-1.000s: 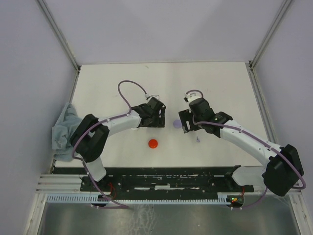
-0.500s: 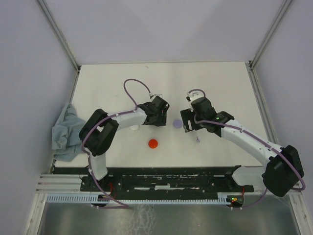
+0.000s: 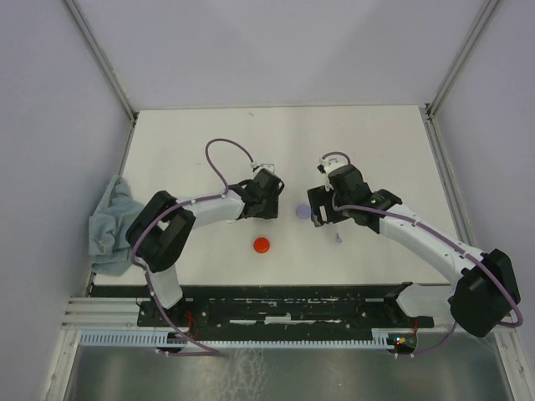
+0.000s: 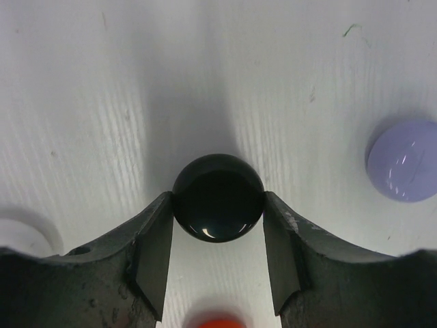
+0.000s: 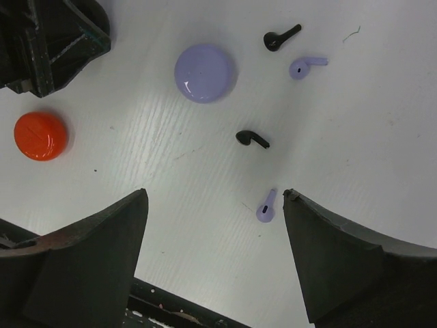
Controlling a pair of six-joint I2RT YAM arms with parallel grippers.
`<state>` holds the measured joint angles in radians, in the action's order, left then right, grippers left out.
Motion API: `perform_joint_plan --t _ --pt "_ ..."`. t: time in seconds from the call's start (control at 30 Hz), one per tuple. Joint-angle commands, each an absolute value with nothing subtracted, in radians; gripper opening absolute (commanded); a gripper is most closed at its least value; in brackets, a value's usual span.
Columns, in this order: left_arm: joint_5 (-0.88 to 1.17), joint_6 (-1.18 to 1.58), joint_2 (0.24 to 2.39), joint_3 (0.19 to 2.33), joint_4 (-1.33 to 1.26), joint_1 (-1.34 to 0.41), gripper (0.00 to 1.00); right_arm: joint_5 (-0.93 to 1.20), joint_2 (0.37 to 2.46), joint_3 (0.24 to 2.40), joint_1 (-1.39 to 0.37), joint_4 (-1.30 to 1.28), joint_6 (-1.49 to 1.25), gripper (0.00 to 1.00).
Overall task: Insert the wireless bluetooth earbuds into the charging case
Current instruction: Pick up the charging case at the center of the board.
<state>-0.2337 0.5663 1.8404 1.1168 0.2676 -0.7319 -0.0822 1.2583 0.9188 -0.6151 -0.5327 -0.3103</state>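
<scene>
Red case [image 3: 262,244], lavender case [image 3: 303,212] behind it, pale speck [image 3: 338,239], possibly an earbud

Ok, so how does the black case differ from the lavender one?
Colour: the black case is glossy black, while the lavender case is pale purple. Grip: the black case sits between the left fingers, which touch both its sides, while the lavender case lies free with nothing touching it. Both are round, closed discs lying flat on the white table.

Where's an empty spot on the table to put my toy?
The far strip of the table beyond the left gripper and right gripper is bare. The middle is crowded: black case, lavender case, red case and scattered earbuds.
</scene>
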Motion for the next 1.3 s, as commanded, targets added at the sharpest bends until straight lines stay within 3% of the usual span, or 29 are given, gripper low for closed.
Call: perform_joint_plan --t 0.0,0.6,0.93,1.27 --pt "-0.230 0.493 1.693 1.027 0.168 -0.741 0.50 -0.017 1.245 0.989 -0.603 -0.521 -0.321 0.88" --pt "-0.140 0.049 1.180 0.703 -0.252 -0.814 0.47 0.310 1.387 1.409 -0.595 -0.732 -0.354 0.76" --pt "0.002 -0.197 1.066 0.586 -0.440 -0.860 0.46 0.447 1.456 1.496 -0.623 -0.730 -0.415 0.68" --pt "0.070 -0.239 1.045 0.574 -0.489 -0.867 0.46 0.451 1.502 1.483 -0.673 -0.675 -0.436 0.60"
